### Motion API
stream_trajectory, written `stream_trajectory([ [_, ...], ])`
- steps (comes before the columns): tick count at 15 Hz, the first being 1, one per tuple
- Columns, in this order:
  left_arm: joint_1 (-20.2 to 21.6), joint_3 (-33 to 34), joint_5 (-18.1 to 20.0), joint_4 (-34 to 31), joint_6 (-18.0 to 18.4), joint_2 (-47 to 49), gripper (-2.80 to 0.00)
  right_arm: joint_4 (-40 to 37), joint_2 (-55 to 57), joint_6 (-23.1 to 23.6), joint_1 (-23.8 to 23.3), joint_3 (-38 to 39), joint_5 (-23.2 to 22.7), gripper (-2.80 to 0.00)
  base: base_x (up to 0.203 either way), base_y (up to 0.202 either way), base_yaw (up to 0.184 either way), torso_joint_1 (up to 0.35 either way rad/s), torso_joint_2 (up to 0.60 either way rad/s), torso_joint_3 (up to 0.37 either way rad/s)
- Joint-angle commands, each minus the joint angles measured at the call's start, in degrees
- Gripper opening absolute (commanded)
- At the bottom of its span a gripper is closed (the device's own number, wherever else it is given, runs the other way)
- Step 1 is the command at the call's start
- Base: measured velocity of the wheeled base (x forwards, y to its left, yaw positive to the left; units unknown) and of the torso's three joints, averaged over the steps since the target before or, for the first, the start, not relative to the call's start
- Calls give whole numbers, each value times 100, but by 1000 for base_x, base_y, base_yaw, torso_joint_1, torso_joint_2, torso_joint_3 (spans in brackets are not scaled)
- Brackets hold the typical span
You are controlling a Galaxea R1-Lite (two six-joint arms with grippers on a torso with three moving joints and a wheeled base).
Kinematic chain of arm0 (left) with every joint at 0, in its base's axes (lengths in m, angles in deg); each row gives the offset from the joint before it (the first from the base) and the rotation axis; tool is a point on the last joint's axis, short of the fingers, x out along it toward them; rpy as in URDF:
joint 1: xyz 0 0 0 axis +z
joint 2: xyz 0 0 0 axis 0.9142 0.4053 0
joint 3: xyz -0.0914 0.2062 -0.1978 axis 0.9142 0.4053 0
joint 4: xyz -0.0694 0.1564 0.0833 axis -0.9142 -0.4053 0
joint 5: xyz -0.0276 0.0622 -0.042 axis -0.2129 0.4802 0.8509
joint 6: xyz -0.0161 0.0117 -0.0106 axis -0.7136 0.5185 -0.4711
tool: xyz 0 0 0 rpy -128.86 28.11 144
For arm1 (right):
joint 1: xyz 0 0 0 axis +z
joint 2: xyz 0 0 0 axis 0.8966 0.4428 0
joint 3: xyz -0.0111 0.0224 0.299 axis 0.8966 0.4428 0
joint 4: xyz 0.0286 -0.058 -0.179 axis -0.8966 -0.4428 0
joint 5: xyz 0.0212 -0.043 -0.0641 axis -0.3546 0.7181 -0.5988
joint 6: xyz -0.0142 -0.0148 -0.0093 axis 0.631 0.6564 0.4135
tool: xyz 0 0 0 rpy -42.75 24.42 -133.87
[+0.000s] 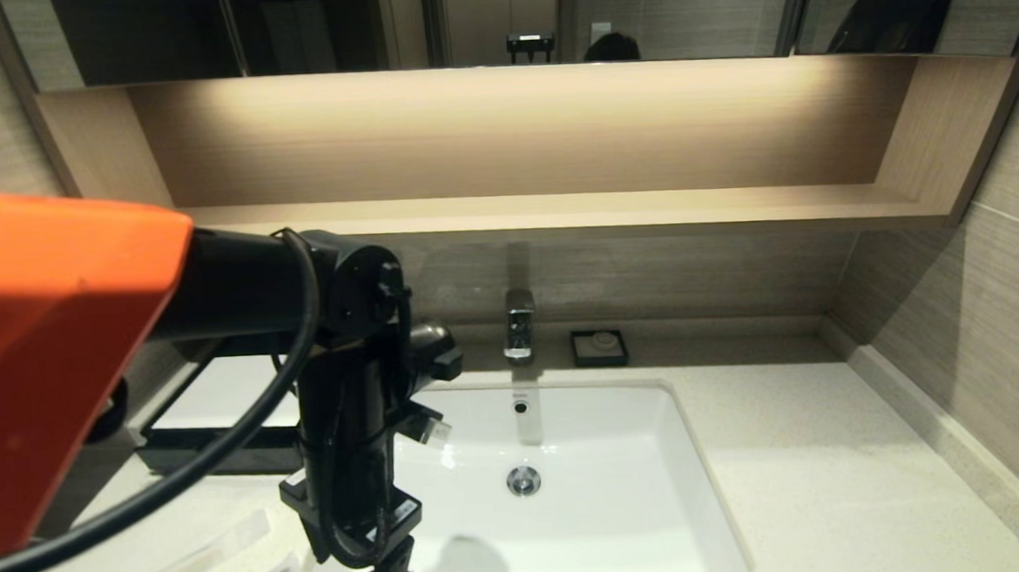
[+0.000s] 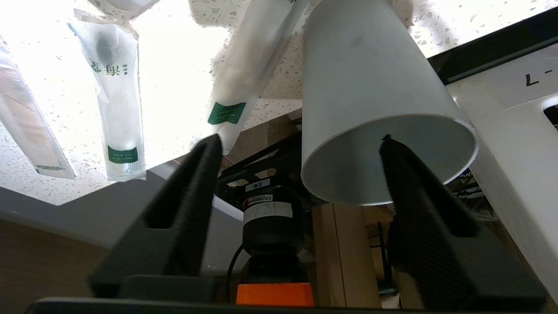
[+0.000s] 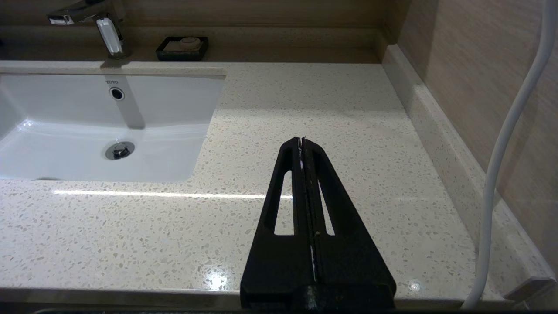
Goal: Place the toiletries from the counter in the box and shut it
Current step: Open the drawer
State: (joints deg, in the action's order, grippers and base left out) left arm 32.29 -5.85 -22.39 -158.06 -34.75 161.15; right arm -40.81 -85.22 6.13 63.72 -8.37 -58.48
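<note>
the left tool (image 2: 301, 144), jaws wide and empty, hangs over packets (image 2: 120, 109) lying on the bench (image 2: 436, 22) beside the box (image 2: 501, 113). closing now risks catching the white cup (image 2: 370, 87) instead. the right tool (image 3: 302, 141) rests closed, well apart.

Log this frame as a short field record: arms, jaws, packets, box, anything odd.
left gripper: above the counter's front left part, jaws apart, nothing held
right gripper: parked over bare counter right of the basin, jaws shut
toiletries: wrapped packets lying on the counter, not boxed
box: at the back left, partly hidden by the left arm
odd: white cup by the left jaws
</note>
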Motion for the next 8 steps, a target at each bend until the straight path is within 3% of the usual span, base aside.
stream_trajectory([
  [1, -1, -14, 1, -45, 2, 34, -280, 0, 0, 0, 0, 1, 0, -280, 0, 0, 0, 0, 0, 0],
  [8, 13, -184, 28, -379, 20, 166, -280, 0, 0, -9, 0, 1, 0, -280, 0, 0, 0, 0, 0, 0],
])
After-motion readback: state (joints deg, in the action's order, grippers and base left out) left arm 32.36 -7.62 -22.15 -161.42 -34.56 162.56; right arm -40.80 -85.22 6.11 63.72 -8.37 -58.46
